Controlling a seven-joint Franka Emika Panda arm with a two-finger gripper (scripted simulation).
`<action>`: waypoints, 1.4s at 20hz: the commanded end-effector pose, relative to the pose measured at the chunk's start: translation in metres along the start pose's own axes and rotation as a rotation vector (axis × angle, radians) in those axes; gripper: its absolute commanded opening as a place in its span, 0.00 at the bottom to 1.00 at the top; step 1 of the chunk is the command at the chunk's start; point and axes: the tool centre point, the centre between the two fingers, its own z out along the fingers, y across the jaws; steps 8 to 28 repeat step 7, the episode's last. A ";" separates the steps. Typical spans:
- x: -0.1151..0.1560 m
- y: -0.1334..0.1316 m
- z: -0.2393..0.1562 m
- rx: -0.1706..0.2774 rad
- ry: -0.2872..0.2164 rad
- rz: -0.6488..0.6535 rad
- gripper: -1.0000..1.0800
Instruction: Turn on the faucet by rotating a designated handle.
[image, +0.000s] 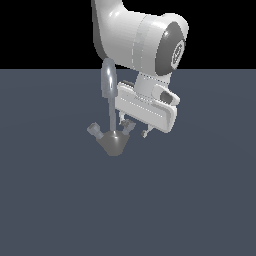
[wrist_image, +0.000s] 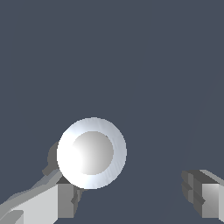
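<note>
Fingers (wrist_image: 61, 199) filled the near edge of the wrist view, one pale pad low on one side and its twin (wrist_image: 205, 197) far across on the other, so the gripper (wrist_image: 133, 199) stood wide apart with nothing between its pads. Right by the first finger sat a round, shiny disc with a brighter ring around it; it looked like the end of a handle (wrist_image: 92, 152) seen head-on, and it overlapped that finger's tip, though whether they touched could not be told from there.

Biggest thing in the exterior view was the arm (image: 142, 42), a bulky white body coming down from the top edge, its wrist block tilted and hanging just behind and to the exterior view's right of the faucet (image: 113, 141). The floor (image: 200, 210), plain slate blue, ran everywhere below the black backdrop.

The faucet stood on that floor near the middle of the view, cone base down, thin arched spout (image: 108, 87) rising in front of the arm and crossing it. Two stubby handles angled out from the base: one (image: 93, 129) stood free on the exterior view's left, the other (image: 127, 127) pointed right, up against the gripper's (image: 134, 129) small dark fingertips. The wrist block crowded that right side closely.
</note>
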 end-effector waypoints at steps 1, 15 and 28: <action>0.029 0.067 0.027 -0.108 0.053 -0.018 0.44; -0.035 -0.021 0.025 -0.110 0.020 -0.216 0.34; -0.035 -0.021 0.025 -0.110 0.020 -0.216 0.34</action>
